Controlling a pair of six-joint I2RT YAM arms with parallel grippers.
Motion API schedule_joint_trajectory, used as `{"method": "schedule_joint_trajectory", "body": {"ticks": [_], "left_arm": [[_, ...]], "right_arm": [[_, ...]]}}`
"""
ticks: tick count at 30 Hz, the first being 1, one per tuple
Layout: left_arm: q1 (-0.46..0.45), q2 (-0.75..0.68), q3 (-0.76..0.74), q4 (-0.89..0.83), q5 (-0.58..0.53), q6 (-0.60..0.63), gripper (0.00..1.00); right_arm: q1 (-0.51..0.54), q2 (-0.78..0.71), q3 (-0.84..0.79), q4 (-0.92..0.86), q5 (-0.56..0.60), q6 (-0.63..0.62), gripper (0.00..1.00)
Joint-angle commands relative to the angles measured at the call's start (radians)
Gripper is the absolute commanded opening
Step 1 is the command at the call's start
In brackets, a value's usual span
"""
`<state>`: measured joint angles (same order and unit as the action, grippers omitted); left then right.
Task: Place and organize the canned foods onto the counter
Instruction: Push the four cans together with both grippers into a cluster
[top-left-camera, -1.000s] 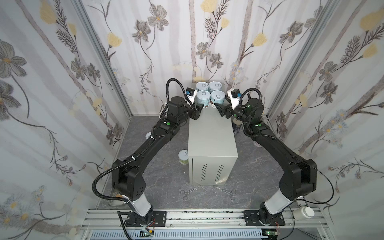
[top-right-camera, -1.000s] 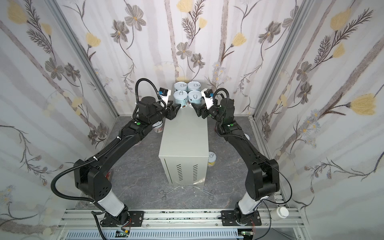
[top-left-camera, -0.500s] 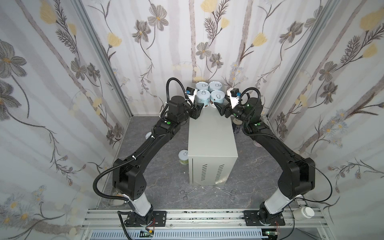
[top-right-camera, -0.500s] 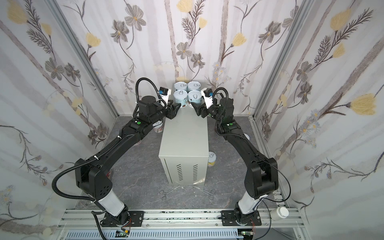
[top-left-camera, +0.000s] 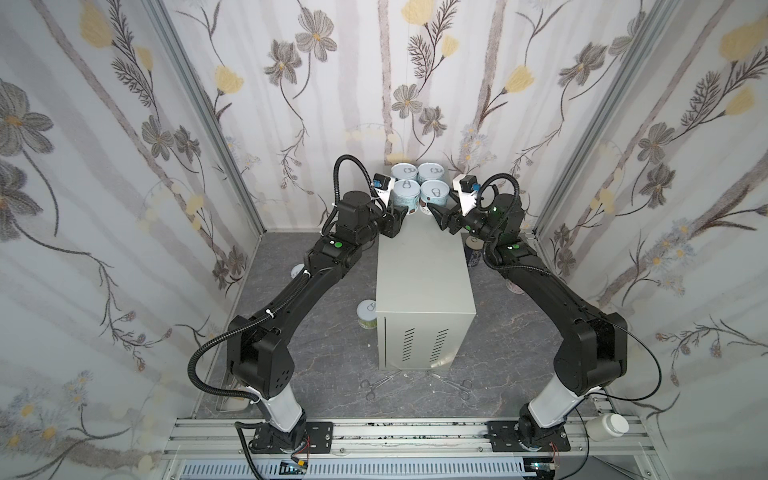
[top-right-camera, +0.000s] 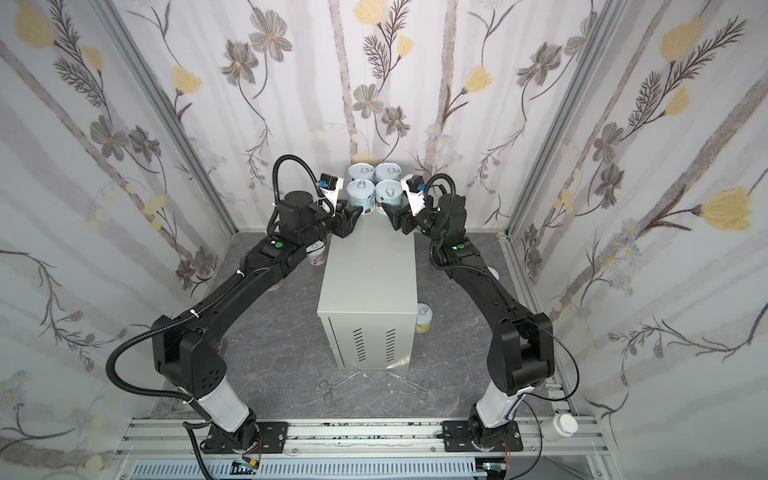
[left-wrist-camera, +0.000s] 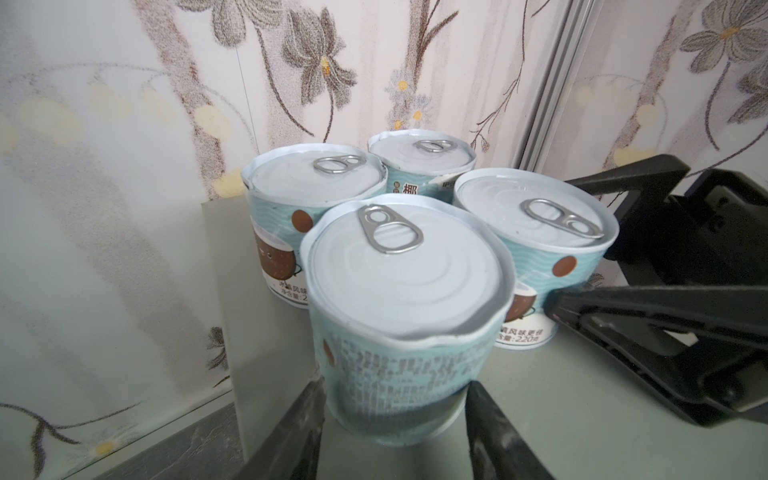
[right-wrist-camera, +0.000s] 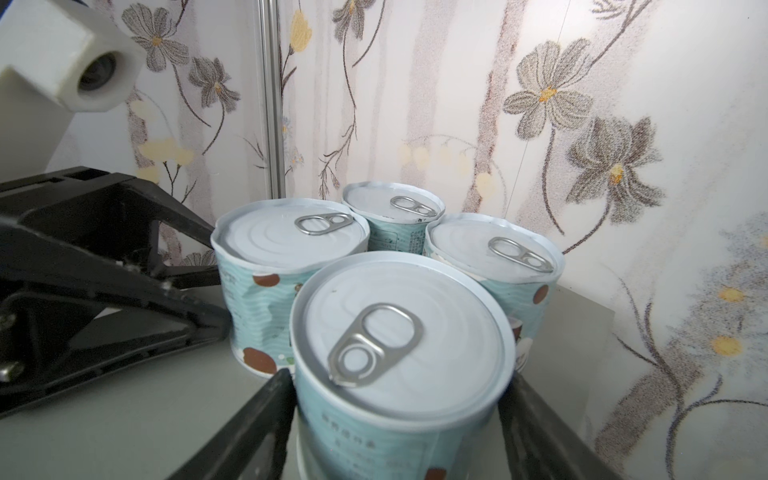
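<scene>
Floral-papered walls on three sides, dark marbled floor (top-left-camera: 328, 353), aluminium rail across the near edge. Counter (top-left-camera: 424, 282), a tall light-grey metal box with slanted vent slits on its front, stands mid-floor. Four teal cans sit upright in a tight two-by-two cluster at its far end, silver pull-tab lids up. Left gripper (left-wrist-camera: 395, 419) has its jaws partly parted around the near-left can (left-wrist-camera: 399, 299), one finger (left-wrist-camera: 299, 424) on each side at the base, hard against the label; the can stands on the counter top. Right gripper (right-wrist-camera: 399, 428) likewise brackets the near-right can (right-wrist-camera: 399, 332), jaws set about a can's width with fingers (right-wrist-camera: 245, 424) against the label; this can also rests on the counter. Behind them, far-left can (top-left-camera: 404, 171) and far-right can (top-left-camera: 430, 170) stand free, touching or nearly touching their neighbours. Off the counter: a yellow-green labelled can (top-left-camera: 367, 314) on the floor just beside the box's left face, a pinkish can (top-right-camera: 316, 253) partly under the left arm, another can (top-right-camera: 423, 317) by the box's right side in a top view. White plastic bottle (top-left-camera: 607, 426) lies on the rail at the right. Two scissor-like tools (top-left-camera: 374, 384) lie on the floor before the vents.
</scene>
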<state>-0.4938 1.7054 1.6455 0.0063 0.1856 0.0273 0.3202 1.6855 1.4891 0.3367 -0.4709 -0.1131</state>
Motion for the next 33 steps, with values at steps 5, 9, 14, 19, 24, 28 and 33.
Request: {"method": "schedule_joint_trajectory", "body": {"ticks": [5, 9, 14, 19, 24, 28, 33], "left_arm": [[0.006, 0.002, 0.009, 0.018, -0.009, 0.007, 0.54], [0.007, 0.003, 0.008, 0.017, -0.008, 0.007, 0.54], [0.008, 0.007, 0.013, 0.017, -0.006, 0.005, 0.55], [0.009, 0.008, 0.013, 0.015, -0.006, 0.005, 0.54], [0.009, 0.01, 0.013, 0.012, -0.003, 0.006, 0.54], [0.009, 0.012, 0.016, 0.012, 0.0, 0.008, 0.55], [0.009, 0.014, 0.017, 0.012, 0.003, 0.008, 0.55]], "right_arm": [[0.003, 0.012, 0.0, -0.072, 0.004, -0.043, 0.76], [0.002, 0.016, -0.001, -0.071, 0.006, -0.042, 0.76], [0.004, 0.019, 0.0, -0.072, 0.011, -0.043, 0.76], [0.004, 0.02, -0.002, -0.073, 0.015, -0.043, 0.76], [0.005, 0.022, -0.003, -0.076, 0.025, -0.045, 0.77], [0.004, 0.025, -0.002, -0.074, 0.032, -0.045, 0.77], [0.005, 0.025, -0.003, -0.076, 0.032, -0.045, 0.77]]}}
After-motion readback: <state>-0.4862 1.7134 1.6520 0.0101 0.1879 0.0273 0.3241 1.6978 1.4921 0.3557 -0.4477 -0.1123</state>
